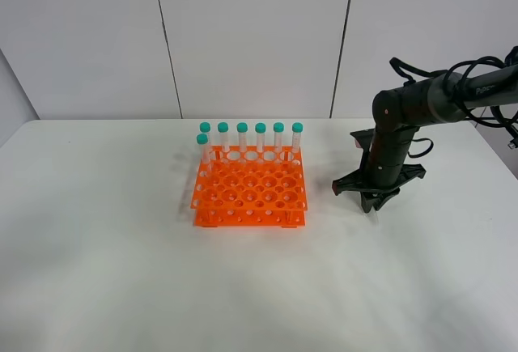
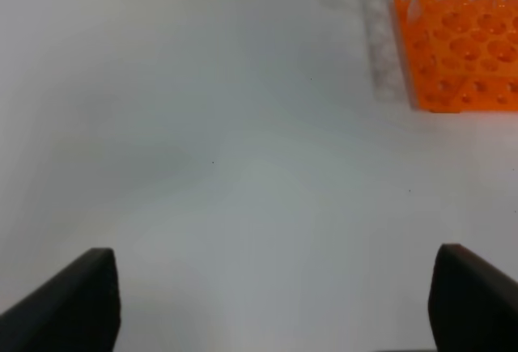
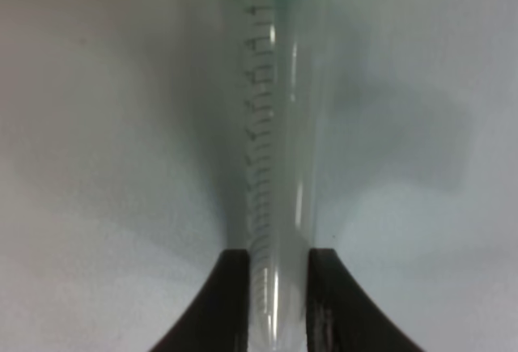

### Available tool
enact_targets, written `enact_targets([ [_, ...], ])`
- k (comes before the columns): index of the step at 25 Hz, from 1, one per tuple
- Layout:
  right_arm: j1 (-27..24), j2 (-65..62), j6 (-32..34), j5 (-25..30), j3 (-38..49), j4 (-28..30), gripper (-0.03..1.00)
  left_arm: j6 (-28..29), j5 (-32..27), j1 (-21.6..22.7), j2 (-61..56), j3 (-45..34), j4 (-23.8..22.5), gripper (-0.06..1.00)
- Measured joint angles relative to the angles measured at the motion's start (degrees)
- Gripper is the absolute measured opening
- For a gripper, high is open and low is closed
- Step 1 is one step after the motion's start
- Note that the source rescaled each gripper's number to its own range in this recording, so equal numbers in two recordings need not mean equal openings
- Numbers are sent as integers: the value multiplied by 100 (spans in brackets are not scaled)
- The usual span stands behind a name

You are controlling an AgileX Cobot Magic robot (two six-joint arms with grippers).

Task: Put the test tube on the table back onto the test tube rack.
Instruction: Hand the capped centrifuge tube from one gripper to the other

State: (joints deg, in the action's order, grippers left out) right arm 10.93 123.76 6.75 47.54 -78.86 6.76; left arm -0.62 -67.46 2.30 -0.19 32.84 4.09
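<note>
The jaws of the right gripper (image 3: pixel 279 260) are clamped on the slim clear plastic test tube with the teal-green screw cap (image 3: pixel 279 125). The two black fingers (image 3: pixel 231 287) press the tube wall from opposite sides around the graduated body, leaving the cap exposed. The low grip probably follows from the tube's position on the table. Where the tip sits relative to the fingers can't be made out, so how it can be led into a hole is uncertain. The wrist view does not show whether the tube rests on the surface or is just clear of it.

In the high view the right gripper hangs low over the large white tabletop (image 1: pixel 97 247), to the right of the bright orange two-tiered plastic test tube rack (image 1: pixel 249 190) and well apart from it. The clear tube shows only faintly there at the fingers.

The rack carries seven matching capped tubes (image 1: pixel 261 137) – six along the back row and one at the left of the next row – so most holes stand free.

The left gripper (image 2: pixel 275 271) has its jaws wide apart and holds nothing. It is parked over bare table with a corner of the rack ahead – out of the working path.
</note>
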Motion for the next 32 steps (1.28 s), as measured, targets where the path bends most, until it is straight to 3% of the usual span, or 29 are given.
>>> enact_targets([
  [32, 0, 5, -154, 5, 0, -61, 0, 0, 0, 0, 0, 0, 0, 92],
])
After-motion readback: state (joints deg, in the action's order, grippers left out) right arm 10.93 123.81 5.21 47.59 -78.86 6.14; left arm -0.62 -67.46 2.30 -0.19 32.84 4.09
